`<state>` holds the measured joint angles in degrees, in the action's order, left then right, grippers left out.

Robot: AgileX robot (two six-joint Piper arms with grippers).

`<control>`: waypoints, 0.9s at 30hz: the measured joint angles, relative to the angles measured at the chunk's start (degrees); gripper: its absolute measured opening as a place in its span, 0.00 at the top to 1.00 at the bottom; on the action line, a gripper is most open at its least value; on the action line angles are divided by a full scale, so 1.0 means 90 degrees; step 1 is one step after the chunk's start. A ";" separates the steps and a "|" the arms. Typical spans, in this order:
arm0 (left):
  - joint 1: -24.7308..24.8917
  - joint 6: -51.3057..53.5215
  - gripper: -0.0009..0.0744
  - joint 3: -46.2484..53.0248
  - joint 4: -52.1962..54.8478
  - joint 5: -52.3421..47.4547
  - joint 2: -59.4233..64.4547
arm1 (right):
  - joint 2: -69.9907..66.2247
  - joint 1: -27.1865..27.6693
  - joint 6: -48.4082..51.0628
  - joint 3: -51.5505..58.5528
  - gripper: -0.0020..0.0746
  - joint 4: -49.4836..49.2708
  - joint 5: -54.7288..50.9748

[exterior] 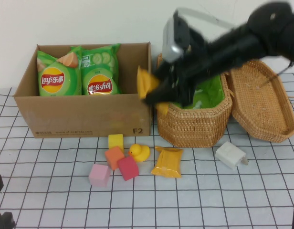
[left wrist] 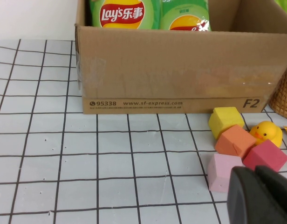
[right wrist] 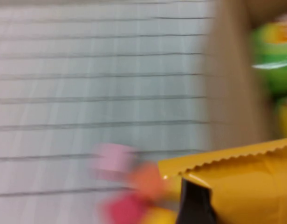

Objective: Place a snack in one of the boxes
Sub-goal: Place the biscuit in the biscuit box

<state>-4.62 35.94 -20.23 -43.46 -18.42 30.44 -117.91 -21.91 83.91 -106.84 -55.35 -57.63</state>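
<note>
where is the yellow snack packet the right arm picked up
In the high view the yellow snack packet hangs in the right gripper, raised between the cardboard box and the wicker basket.

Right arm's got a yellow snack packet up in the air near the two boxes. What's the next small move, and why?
Probably carry it a little further left over the cardboard box, then lower. The right tool holds the yellow packet right at the box's right wall, beside the wicker basket, not yet clearly inside either. The left tool sits shut, raised to the left of the blocks.
</note>
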 joint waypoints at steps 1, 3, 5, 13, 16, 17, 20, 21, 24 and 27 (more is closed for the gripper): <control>0.0000 0.0000 0.99 0.0000 0.0000 0.0000 0.0000 | 0.0000 0.0002 -0.0055 -0.0236 0.42 0.0229 0.0183; 0.0000 0.0000 0.99 0.0000 0.0000 0.0000 0.0000 | 0.0000 0.0061 -0.0299 -0.0504 0.42 0.0800 0.0767; 0.0000 0.0000 0.99 0.0000 0.0000 0.0000 0.0000 | -0.0034 0.0118 -0.0672 -0.0567 0.42 0.1174 0.1289; 0.0000 0.0000 0.99 0.0000 0.0000 0.0000 0.0000 | -0.0625 0.0162 -0.3054 -0.0581 0.30 0.2056 0.2593; 0.0000 0.0000 0.99 0.0000 0.0000 0.0000 0.0000 | -0.0770 0.0162 -0.3866 -0.0581 0.15 0.2594 0.2750; 0.0000 0.0000 0.99 0.0000 0.0000 0.0000 0.0000 | -0.0795 0.0162 -0.4048 -0.0581 0.12 0.2744 0.2768; 0.0000 0.0000 0.99 0.0000 0.0000 0.0000 0.0000 | -0.0809 0.0162 -0.4416 -0.0610 0.09 0.2944 0.2715; 0.0000 0.0000 0.99 0.0000 0.0000 0.0000 0.0000 | -0.0809 0.0162 -0.4515 -0.0651 0.08 0.2961 0.2617; 0.0000 0.0000 0.99 0.0000 0.0000 0.0000 0.0000 | -0.0763 0.0162 -0.4768 -0.0833 0.08 0.3002 0.2066; 0.0000 0.0000 0.99 0.0000 0.0000 0.0000 0.0000 | -0.0664 0.0162 -0.4924 -0.1103 0.07 0.3001 0.1140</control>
<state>-4.62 35.94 -20.23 -43.46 -18.42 30.44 -123.88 -20.45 39.59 -116.77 -28.34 -47.37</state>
